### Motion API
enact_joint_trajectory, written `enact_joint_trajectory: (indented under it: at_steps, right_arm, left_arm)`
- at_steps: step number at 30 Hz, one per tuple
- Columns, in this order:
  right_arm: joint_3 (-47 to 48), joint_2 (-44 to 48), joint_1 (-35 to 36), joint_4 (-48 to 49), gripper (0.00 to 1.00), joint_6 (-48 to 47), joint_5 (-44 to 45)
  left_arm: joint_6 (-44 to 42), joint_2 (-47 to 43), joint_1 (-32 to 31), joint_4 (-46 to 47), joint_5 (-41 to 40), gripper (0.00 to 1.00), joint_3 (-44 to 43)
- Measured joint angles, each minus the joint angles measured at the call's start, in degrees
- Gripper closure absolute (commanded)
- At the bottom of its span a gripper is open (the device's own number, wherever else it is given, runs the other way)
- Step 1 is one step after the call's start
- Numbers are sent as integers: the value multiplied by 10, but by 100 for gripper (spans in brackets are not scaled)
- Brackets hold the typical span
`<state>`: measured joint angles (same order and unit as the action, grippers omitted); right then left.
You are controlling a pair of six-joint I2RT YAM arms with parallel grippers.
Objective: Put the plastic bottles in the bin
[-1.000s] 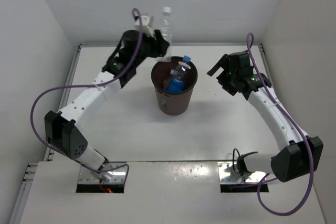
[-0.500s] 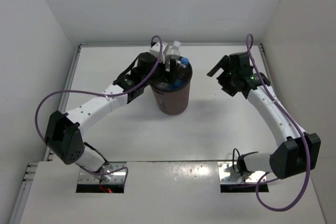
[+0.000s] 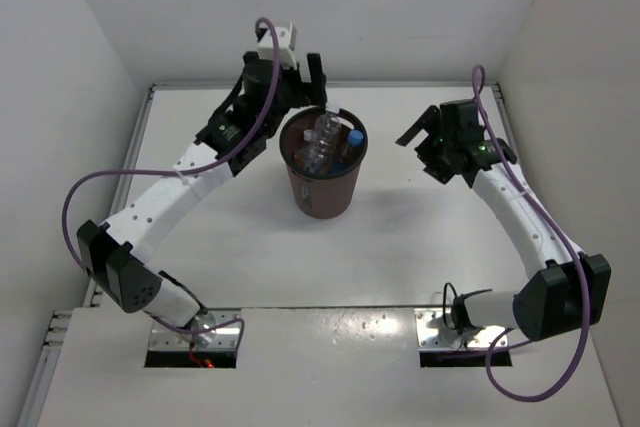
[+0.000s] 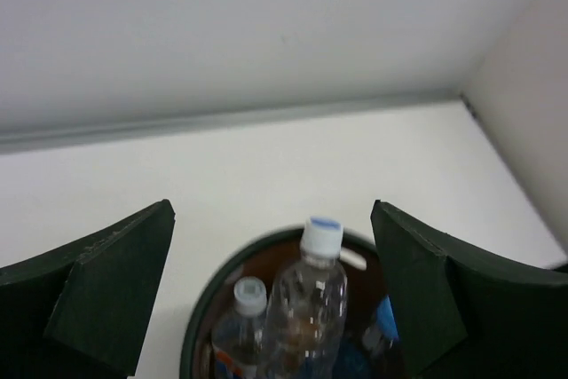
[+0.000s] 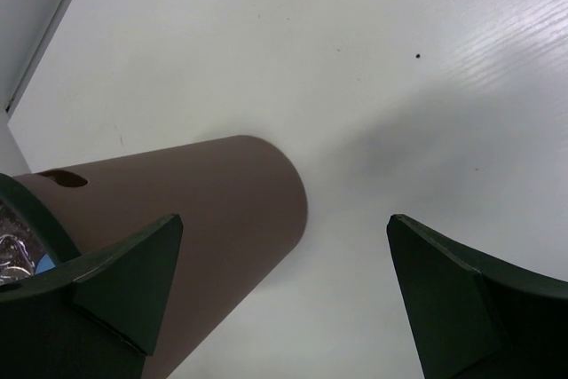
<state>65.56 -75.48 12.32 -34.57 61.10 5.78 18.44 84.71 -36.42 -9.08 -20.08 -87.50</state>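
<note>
The dark brown bin (image 3: 326, 187) stands upright at mid-table. Three plastic bottles show inside it: a plain clear one (image 3: 320, 139) leaning up near the rim, a white-capped one with a label (image 4: 241, 319) beside it, and a blue-capped one (image 3: 352, 137) at the right. My left gripper (image 3: 302, 77) hangs open just above and behind the bin's rim (image 4: 197, 326), with nothing between its fingers. To the right of the bin my right gripper (image 3: 418, 147) is open and empty, facing the bin's side wall (image 5: 177, 201).
White walls enclose the table on the left, back and right. A raised strip (image 4: 222, 120) runs along the back edge just behind the bin. A handle slot (image 5: 62, 179) is cut near the bin's rim.
My left gripper carried the clear bottle down into the bin, opened, and drew back up behind the rim. The bottle now rests in the bin. The right arm stayed put.
</note>
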Motion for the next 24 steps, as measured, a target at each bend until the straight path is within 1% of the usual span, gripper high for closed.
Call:
enact_joint_trajectory:
  at_steps: [3,6,8,10,15,17,20,24]
  right_arm:
    - [0,0,-2,0,0,0,0]
    - [0,0,-2,-1,0,0,-1]
    - [2,-2,-3,-6,0,-1,-2]
    - [16,-15,-6,-26,0,-9,-4]
    - [73,-66,-9,-63,0,-43,-17]
    - [79,-71,-12,-68,0,-56,-30]
    - [80,-71,-13,-68,0,-70,-49]
    - [75,-70,-14,-56,0,-78,-68]
  left_arm:
    - [-2,13,0,-3,-62,0,-59]
    - [32,18,6,-18,-148,0,-75]
    - [78,12,26,-26,-197,0,-39]
    - [121,4,61,-43,-233,0,25]
    - [181,0,159,-103,-275,0,210]
    - [191,-3,182,-118,-282,0,258]
    - [191,-16,189,-123,-282,0,303]
    - [186,-49,188,-113,-272,0,338]
